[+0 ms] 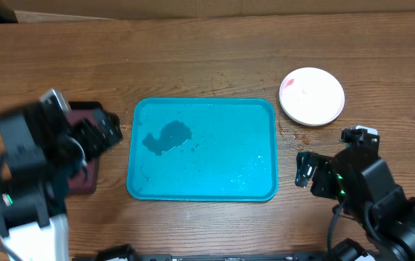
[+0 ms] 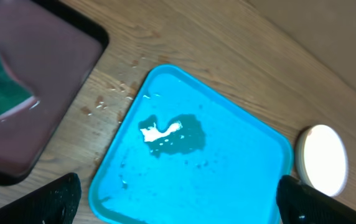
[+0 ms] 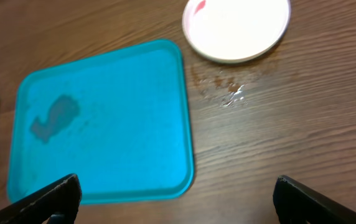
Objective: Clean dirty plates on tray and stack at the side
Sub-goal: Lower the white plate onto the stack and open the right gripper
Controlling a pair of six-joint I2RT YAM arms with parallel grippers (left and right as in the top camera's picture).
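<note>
Overhead: shows the turquoise tray [image 1: 215,170] at the middle of the tabletop [image 1: 207,58], carrying only a puddle [image 1: 165,138], and the white plate [image 1: 311,96] on the wood off its upper right corner, apart from it, a reddish smear [image 1: 288,83] on the rim. Puts the left claw [image 1: 102,134] over a maroon tray [image 1: 85,181] and the right claw [image 1: 305,168] near the turquoise tray's lower right corner, short of the plate. Cannot confirm anything beneath the white plate.

Left wrist: shows fingers [image 2: 53,199] spread wide, pinching nothing, with a green sponge [image 2: 4,84] lying in the maroon tray. Suggests a long reach across to the plate, with some risk of crowding the right arm there.

Right wrist: shows fingers [image 3: 47,199] likewise spread and empty, and wet patches [image 3: 231,93] on the wood just beside the plate. Points to likely trouble: a flat, thin plate skidding on that damp wood under a push at its rim, or being set aside with the smear unwiped.
</note>
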